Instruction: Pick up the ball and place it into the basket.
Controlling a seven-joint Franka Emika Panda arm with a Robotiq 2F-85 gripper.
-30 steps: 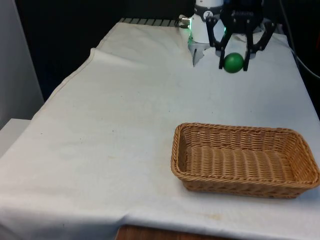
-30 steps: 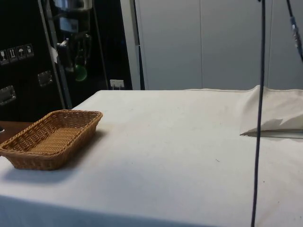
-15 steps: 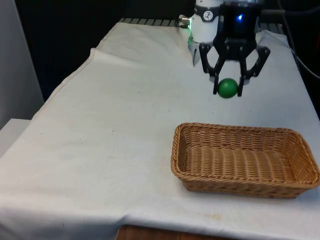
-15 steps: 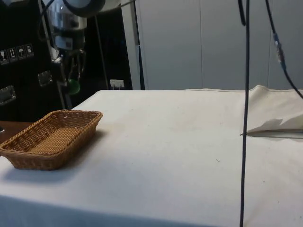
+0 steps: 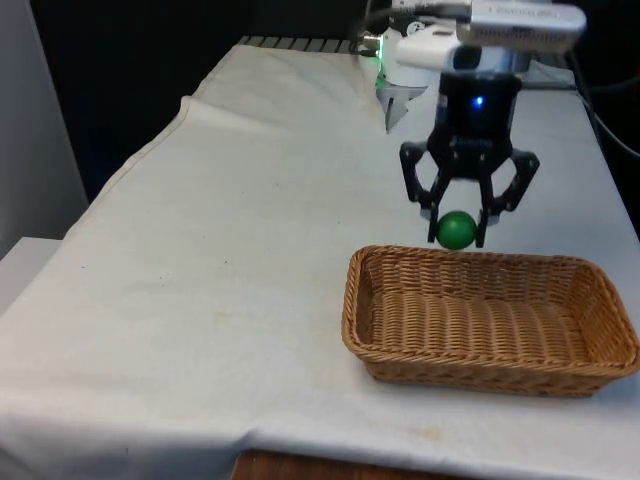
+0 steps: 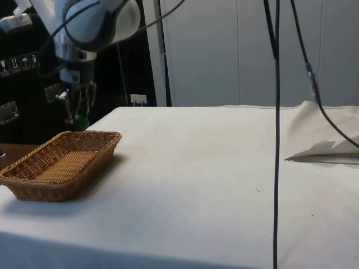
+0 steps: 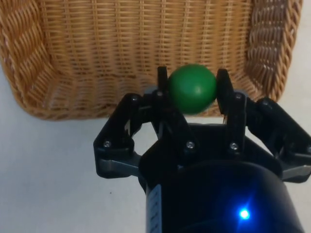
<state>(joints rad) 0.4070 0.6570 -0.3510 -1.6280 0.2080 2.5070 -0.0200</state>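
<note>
Right now my hand (image 5: pixel 459 226) pinches the green ball (image 5: pixel 457 230) between its two fingers, hanging in the air just above the far rim of the wicker basket (image 5: pixel 603 287), which sits on the table (image 5: pixel 250 230) under its white cloth. From the wrist, the ball (image 7: pixel 192 89) sits over that rim with the woven floor beyond it. I judge this the carrying step. Next I should bring the ball over the basket's middle, lower it a little, then spread my fingers.
</note>
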